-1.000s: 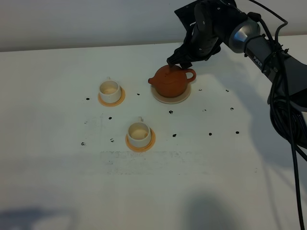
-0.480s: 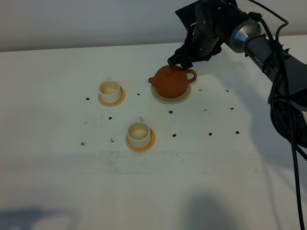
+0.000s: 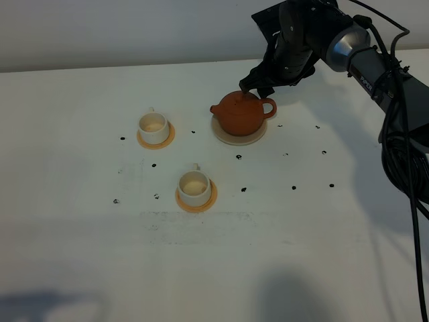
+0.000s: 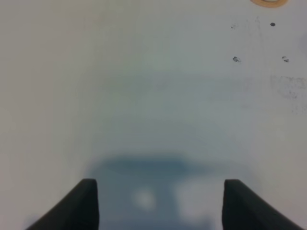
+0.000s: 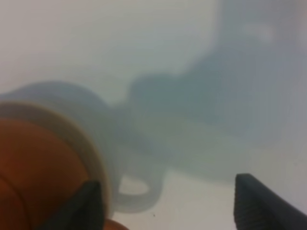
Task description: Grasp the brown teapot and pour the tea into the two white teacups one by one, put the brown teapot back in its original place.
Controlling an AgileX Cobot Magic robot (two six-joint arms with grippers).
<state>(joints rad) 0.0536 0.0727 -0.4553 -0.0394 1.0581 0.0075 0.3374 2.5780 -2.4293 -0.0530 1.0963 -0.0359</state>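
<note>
The brown teapot (image 3: 241,115) stands lidded on its cream saucer (image 3: 230,139), spout to the left and handle to the right. My right gripper (image 3: 258,90) hovers open just behind and above the lid and touches nothing. The right wrist view shows the teapot (image 5: 33,177) low beside one finger, with the right gripper (image 5: 168,191) spread wide over bare table. Two white teacups (image 3: 153,125) (image 3: 194,185) sit on orange-tan coasters to the left and front-left. The tea is hidden. My left gripper (image 4: 160,194) is open over bare table and does not show in the exterior view.
Small black marks dot the white table (image 3: 301,221) around the cups and saucer. The right arm and its cables (image 3: 395,134) run down the right side. A coaster edge (image 4: 268,2) peeks into the left wrist view.
My right gripper has drifted slightly right and back above the teapot, staying open. The teapot has shifted slightly right on its saucer; the cups stay where they were.
</note>
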